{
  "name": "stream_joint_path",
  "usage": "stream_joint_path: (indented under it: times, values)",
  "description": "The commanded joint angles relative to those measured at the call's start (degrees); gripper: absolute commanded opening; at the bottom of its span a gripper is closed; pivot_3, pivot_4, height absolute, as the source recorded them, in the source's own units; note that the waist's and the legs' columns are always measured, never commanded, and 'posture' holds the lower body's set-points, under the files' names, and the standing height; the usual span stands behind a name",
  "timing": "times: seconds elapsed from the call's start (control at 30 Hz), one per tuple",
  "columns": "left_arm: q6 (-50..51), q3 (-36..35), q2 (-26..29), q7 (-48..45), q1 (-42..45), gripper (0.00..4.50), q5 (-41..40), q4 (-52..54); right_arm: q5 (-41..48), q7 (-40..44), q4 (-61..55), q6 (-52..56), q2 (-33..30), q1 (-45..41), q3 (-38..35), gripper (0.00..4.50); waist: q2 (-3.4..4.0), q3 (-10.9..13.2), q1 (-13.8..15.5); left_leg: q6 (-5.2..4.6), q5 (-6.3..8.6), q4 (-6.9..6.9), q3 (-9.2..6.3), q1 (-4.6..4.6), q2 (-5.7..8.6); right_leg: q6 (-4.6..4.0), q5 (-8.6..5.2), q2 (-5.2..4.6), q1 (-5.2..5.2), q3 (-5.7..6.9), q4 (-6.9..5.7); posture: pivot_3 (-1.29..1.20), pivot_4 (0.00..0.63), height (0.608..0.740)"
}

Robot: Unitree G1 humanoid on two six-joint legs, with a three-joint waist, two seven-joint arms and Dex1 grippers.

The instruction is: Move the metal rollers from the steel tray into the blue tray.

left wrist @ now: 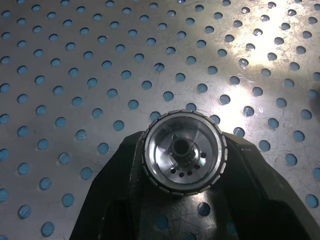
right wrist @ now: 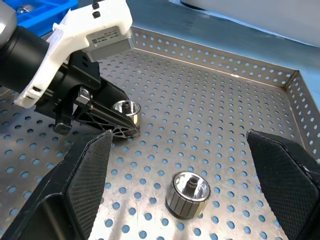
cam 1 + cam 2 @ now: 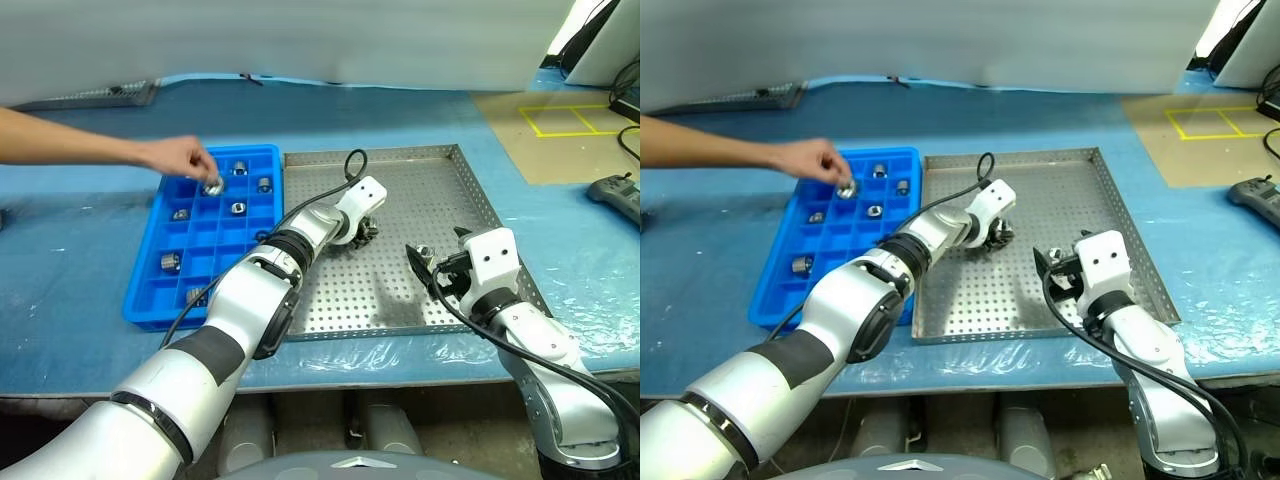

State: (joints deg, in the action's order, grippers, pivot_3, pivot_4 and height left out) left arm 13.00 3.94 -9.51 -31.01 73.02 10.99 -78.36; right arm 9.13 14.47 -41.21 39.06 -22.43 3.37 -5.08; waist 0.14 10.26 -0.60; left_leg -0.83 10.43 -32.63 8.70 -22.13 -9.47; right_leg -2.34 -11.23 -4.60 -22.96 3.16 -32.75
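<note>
From the head camera, the steel tray point(image 3: 450, 160) sits in the middle of the blue-covered table point(image 3: 80, 330), with the blue tray point(image 3: 265, 155) touching its left edge, so a roller has only a short way to travel across. The left gripper point(image 3: 362, 232) reaches down onto the perforated floor near the tray's middle, fingers clamped on one of the metal rollers. The right gripper point(image 3: 422, 262) hangs over the near right part of the steel tray with its fingers spread wide and nothing between them. A person's hand point(image 3: 185, 158) reaches in from the left over the far end of the blue tray, holding a roller point(image 3: 213, 185) above a compartment. Several rollers already lie one to a cell there, such as one near the front point(image 3: 170, 262).

The left wrist camera looks straight at the gripped roller point(image 1: 183, 152): it stands upright, bored face towards the lens, with a black finger point(image 1: 120, 185) pressing each flank. It seems to rest on the sheet, so I judge the grip made but the lift not begun.

The right wrist camera shows the wide-set right fingers point(image 2: 82, 180) framing a second roller point(image 2: 188, 194) standing upright on the sheet, probably the one lined up for that arm. Beyond it, the left gripper's fingers pinch their own roller low against the tray.
</note>
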Motion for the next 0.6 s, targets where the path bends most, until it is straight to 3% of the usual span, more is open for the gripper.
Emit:
stream_joint_path:
  times: [0.03,0.33,0.6]
  values:
    - [-0.28,-2.5,-2.23,-0.8,0.9,2.06,-2.31,0.58,-0.05,1.07,0.7,-2.27,-0.45,-1.99,0.48,4.5,0.0,0.0,0.09,0.0,0.0,0.0,0.0,0.0,0.01,0.0,0.0,-0.01,0.0,0.0,0.0,-0.26,0.15,0.74]
    - [-2.15,-8.97,1.62,-7.99,6.1,2.06,-9.73,4.53,2.65,6.13,6.18,-3.97,-1.62,-9.47,0.62,4.5,0.0,0.02,1.54,-0.03,0.01,0.05,0.0,-0.18,0.02,-0.03,0.02,-0.04,-0.19,0.01,-0.01,-0.13,0.15,0.74]
    - [1.16,-10.04,10.56,-12.26,0.61,2.06,-13.91,17.76,7.08,12.44,11.28,-4.22,-3.67,-17.09,0.15,4.5,0.03,0.03,2.87,0.01,-0.03,0.18,0.01,-0.03,-0.01,-0.17,-0.03,-0.05,-0.19,0.02,-0.11,0.02,0.15,0.74]
